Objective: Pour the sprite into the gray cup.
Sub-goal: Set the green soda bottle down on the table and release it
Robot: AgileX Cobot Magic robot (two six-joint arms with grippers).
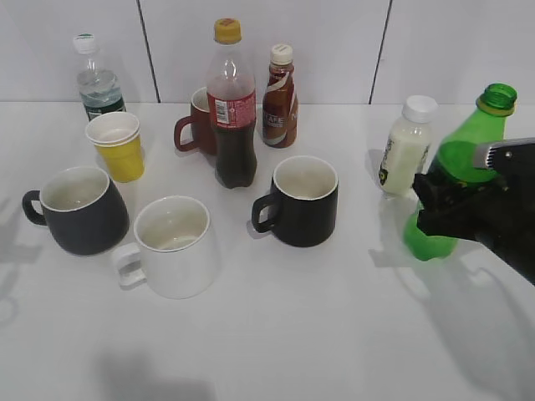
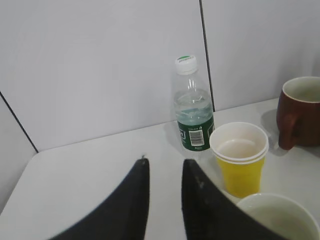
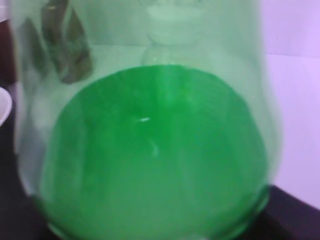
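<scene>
The sprite (image 1: 468, 154) is a green bottle with a green cap, leaning a little at the right of the table. My right gripper (image 1: 451, 200) is open around its middle, and the green body fills the right wrist view (image 3: 150, 150). The gray cup (image 1: 79, 209) stands upright and empty at the far left, handle to the left. My left gripper (image 2: 164, 162) is open and empty above the table's back left; it is out of the exterior view. An off-white cup rim (image 2: 280, 215) shows beside it, probably the gray cup's.
Between bottle and gray cup stand a black mug (image 1: 303, 205), a white mug (image 1: 175, 246) and a cola bottle (image 1: 234, 109). A yellow cup (image 1: 117, 146), water bottle (image 1: 99, 79), brown mug (image 1: 199, 125), coffee bottle (image 1: 280, 88) and white bottle (image 1: 408, 146) stand behind.
</scene>
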